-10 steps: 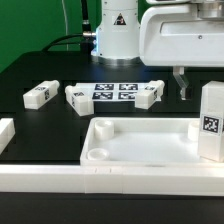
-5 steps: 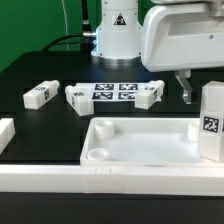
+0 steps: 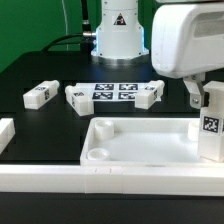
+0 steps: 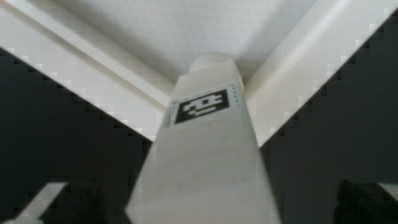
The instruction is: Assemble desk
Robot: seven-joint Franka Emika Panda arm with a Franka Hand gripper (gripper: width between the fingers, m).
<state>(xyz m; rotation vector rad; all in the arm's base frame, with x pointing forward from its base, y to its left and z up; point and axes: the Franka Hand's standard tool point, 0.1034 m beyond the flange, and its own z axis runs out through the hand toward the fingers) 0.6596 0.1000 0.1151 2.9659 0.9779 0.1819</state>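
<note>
The upright leg (image 3: 211,125), at the desk top's (image 3: 140,150) end on the exterior view's right, stands directly beneath the wide-open, empty pincer (image 4: 205,205).

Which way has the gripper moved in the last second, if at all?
Neither way: the gripper has stayed in the same place and only turned.
</note>
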